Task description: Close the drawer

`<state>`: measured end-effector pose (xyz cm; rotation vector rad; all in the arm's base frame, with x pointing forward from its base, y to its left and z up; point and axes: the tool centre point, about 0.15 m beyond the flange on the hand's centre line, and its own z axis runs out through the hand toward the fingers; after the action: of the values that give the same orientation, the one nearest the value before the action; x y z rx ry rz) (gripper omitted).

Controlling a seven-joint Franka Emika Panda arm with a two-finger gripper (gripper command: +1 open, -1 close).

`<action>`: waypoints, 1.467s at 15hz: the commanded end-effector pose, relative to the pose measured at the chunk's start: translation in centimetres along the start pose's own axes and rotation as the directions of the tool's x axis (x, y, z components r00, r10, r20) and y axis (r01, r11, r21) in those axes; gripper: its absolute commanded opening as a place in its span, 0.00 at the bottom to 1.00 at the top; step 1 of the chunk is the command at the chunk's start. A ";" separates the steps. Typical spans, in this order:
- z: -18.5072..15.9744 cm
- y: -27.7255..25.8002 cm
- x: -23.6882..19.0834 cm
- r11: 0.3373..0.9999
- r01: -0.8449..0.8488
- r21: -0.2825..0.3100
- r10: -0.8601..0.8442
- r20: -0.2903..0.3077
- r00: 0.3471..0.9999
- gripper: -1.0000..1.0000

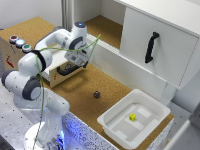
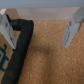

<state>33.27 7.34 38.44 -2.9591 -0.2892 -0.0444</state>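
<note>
The light-brown wooden box (image 1: 9, 55) with three coloured buttons stands at the exterior view's left. Its pale cream drawer (image 1: 54, 77) is pulled out toward the exterior view's right, and a strip of its white interior shows. My gripper (image 1: 78, 61) hangs just above the drawer's outer end, partly hiding it. In the wrist view the gripper (image 2: 39, 30) is open, its two pale fingers (image 2: 72, 30) wide apart with mostly cork floor between them. A black band (image 2: 20, 50) with a pale surface beside it lies next to one finger; I cannot tell whether it belongs to the drawer.
A white plastic tub (image 1: 135, 120) holding a small yellow piece (image 1: 132, 117) sits at the exterior view's lower right. A small dark object (image 1: 96, 94) lies on the cork. Behind stands a white cabinet panel with a black handle (image 1: 151, 47). A green cable (image 1: 42, 90) hangs along the arm.
</note>
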 end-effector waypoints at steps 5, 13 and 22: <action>6.6 2.0 1.8 0.999 -0.017 0.038 0.013 0.092 0.996 0.00; 6.7 -1.7 3.5 1.000 0.001 0.013 -0.002 0.081 0.997 0.00; 8.0 -7.9 5.6 0.999 0.042 0.000 -0.042 0.092 0.995 0.00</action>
<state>35.67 12.76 32.78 -2.9335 -0.3662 0.0364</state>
